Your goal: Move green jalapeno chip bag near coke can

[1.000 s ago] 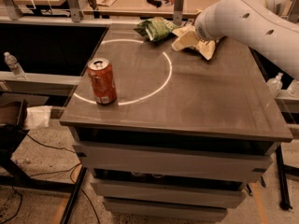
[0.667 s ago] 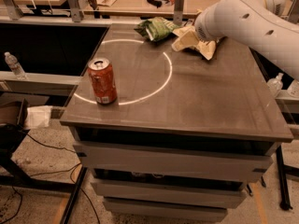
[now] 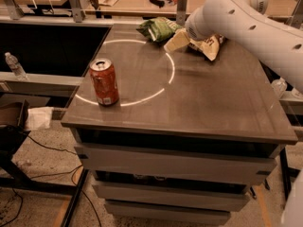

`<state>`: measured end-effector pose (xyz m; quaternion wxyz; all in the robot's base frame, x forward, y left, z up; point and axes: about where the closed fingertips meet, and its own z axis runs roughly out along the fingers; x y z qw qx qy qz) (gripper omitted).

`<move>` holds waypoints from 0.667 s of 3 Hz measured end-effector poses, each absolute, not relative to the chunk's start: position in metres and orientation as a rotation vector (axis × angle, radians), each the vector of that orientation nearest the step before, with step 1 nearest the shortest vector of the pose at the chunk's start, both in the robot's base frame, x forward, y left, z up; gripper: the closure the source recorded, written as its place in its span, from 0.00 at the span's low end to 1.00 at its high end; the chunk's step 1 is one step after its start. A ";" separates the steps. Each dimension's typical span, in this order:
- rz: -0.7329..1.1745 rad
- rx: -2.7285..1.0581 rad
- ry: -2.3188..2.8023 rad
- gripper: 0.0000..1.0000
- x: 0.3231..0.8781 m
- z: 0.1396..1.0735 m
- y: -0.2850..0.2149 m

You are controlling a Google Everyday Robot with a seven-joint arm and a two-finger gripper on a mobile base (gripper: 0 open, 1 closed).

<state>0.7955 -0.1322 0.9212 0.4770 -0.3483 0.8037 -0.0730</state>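
We cannot tell whether the gripper (image 3: 186, 32) is released or clenched: it sits at the far side of the table (image 3: 203, 108), tucked behind the end of the white arm (image 3: 246, 18), and nothing shows it holding or touching anything. Against the picture from a second ago, the arm's end has come a little to the left, closer to the green jalapeno chip bag (image 3: 158, 28); the bags and the can lie where they did. The green jalapeno chip bag rests crinkled and glossy near the far edge of the table, just left of the arm's end, with paler patches on its green skin. Just right of it, partly under the arm, lies a brown and tan chip bag (image 3: 204, 46). The coke can (image 3: 104, 82) stands upright near the left front corner, well apart from the green bag, its silver top and tab showing. A thin white ring (image 3: 169, 72) marks the tabletop between them, and the can stands on its near-left arc.
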 end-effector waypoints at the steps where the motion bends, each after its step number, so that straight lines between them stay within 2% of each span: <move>1: -0.146 -0.865 1.975 0.00 0.812 0.909 -0.113; 2: -0.077 -0.825 1.986 0.00 0.832 0.897 -0.103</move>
